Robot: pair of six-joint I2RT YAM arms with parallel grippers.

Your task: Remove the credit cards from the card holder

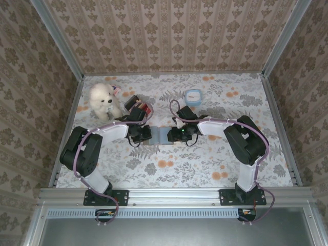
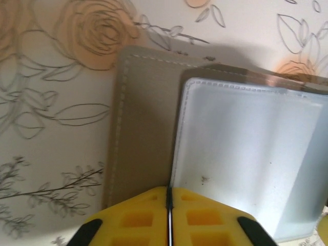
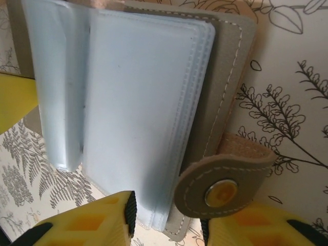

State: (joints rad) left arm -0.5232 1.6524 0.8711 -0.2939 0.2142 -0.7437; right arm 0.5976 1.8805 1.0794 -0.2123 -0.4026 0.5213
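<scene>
The card holder (image 1: pixel 162 136) lies spread open mid-table between both grippers. In the left wrist view its grey-brown cover (image 2: pixel 146 128) lies flat, with a grey-blue pocket page (image 2: pixel 246 148) on top. My left gripper (image 2: pixel 169 197) is shut, and the page's edge runs into the seam between its yellow fingers. In the right wrist view the stacked pocket pages (image 3: pixel 138 102) and the snap tab (image 3: pixel 225 192) sit between the spread fingers of my open right gripper (image 3: pixel 166 220). The credit cards are hidden.
A white plush toy (image 1: pixel 104 100) sits at the back left, with a dark striped block (image 1: pixel 137 106) beside it. A small blue-rimmed square dish (image 1: pixel 193 96) stands behind the right gripper (image 1: pixel 175 135). Patterned walls enclose the flowered table (image 1: pixel 169 169).
</scene>
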